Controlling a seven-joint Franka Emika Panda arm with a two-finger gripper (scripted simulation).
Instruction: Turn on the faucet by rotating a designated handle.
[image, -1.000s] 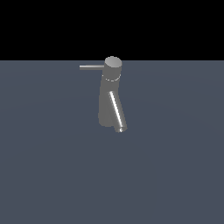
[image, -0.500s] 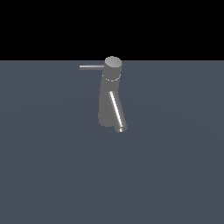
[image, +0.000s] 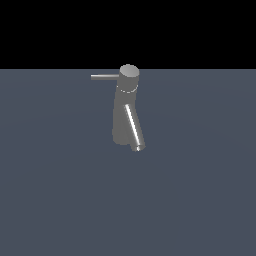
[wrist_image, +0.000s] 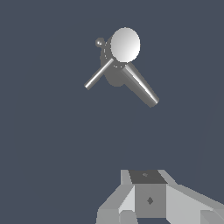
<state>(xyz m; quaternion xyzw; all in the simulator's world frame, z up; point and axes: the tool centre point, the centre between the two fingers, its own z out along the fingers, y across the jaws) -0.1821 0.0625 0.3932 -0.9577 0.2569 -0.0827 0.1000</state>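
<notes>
One faucet (image: 126, 112) stands on the grey floor (image: 55, 200), centre of your exterior view. Its handle (image: 105, 77) points to nine o'clock from the round cap (image: 129, 72); the spout (image: 134, 127) slants toward five o'clock. Your gripper (wrist_image: 148, 205) sits well apart; jaw spacing cannot be told.

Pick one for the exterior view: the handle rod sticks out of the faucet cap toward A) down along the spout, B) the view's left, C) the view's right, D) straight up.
B: the handle runs level from the round cap of the faucet toward the exterior view's left, while the shiny spout tube slants downward.
</notes>
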